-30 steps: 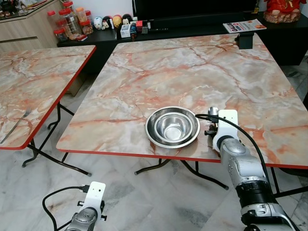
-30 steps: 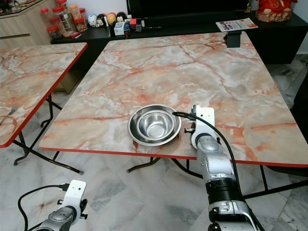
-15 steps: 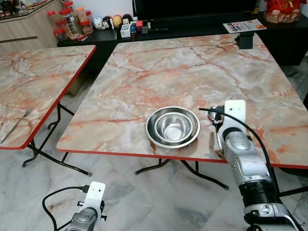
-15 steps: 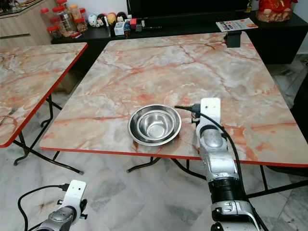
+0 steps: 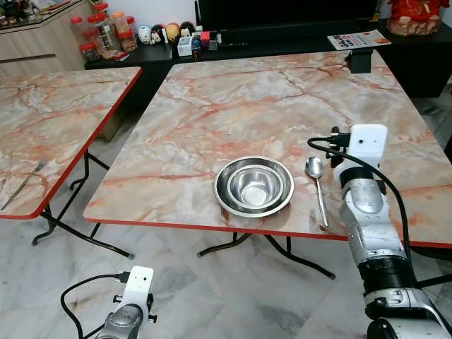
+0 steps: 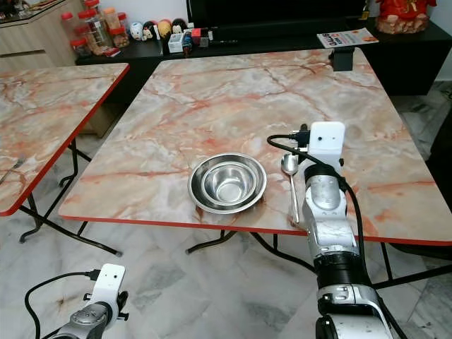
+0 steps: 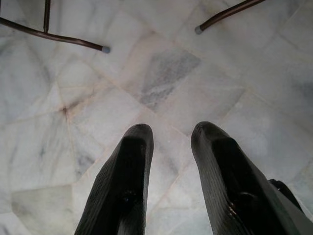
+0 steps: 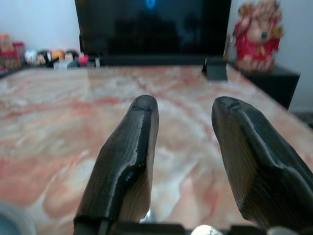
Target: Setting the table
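Your right tool [image 8: 183, 161] lifted off, fingers spread and empty — the spoon [image 5: 317, 185] now lay on the counter [image 5: 268, 106] just beside the bowl [image 5: 253, 186]. That placement looked done; the left tool [image 7: 171, 181] hung spread near the floor.

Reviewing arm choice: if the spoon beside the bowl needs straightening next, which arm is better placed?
Right, most likely. The right pincer is open above the table, next to the spoon right of the bowl. The left pincer hangs low over the floor, far from the tabletop.
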{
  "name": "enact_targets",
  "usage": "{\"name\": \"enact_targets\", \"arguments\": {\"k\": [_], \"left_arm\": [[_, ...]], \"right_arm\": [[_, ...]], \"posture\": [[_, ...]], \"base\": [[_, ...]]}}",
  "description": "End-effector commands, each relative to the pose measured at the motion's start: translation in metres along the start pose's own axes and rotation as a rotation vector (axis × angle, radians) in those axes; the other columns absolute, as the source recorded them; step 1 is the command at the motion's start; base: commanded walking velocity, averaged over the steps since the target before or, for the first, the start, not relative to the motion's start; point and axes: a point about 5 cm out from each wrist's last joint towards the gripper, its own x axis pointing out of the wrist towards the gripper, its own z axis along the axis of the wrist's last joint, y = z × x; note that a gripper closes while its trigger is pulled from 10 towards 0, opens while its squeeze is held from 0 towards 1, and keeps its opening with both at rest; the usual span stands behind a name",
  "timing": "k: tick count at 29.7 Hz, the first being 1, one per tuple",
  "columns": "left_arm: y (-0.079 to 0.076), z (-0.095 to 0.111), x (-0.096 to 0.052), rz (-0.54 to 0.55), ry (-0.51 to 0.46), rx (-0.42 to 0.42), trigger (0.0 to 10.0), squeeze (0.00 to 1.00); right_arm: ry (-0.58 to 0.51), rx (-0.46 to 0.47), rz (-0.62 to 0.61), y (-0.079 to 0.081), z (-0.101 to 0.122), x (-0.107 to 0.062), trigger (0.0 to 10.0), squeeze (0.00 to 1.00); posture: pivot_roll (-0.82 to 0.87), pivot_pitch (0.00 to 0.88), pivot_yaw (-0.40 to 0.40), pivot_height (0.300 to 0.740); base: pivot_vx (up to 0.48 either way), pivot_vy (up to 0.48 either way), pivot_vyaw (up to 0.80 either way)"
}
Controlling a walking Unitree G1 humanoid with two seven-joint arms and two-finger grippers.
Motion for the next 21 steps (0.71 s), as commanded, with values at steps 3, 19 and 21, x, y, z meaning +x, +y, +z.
{"name": "enact_targets", "arguments": {"k": [3,19,21], "left_arm": [[0.001,-0.002,-0.001,-0.001,-0.001,-0.014,10.0,0.00],[0.000,-0.003,-0.001,0.000,-0.016,-0.039,10.0,0.00],[0.000,-0.003,-0.001,-0.002,-0.017,-0.039,10.0,0.00]], "right_arm": [[-0.020,0.005,0.017,-0.001,-0.005,0.004,10.0,0.00],[0.100,-0.032,0.003,-0.026,-0.048,-0.005,10.0,0.00],[0.086,-0.026,0.008,-0.025,-0.046,-0.003,10.0,0.00]], "posture": [[-0.10,0.037,0.104,0.740],[-0.09,0.033,0.091,0.740],[-0.09,0.033,0.091,0.740]], "base": [[0.000,0.000,0.00],[0.000,0.019,0.00],[0.000,0.343,0.00]]}}
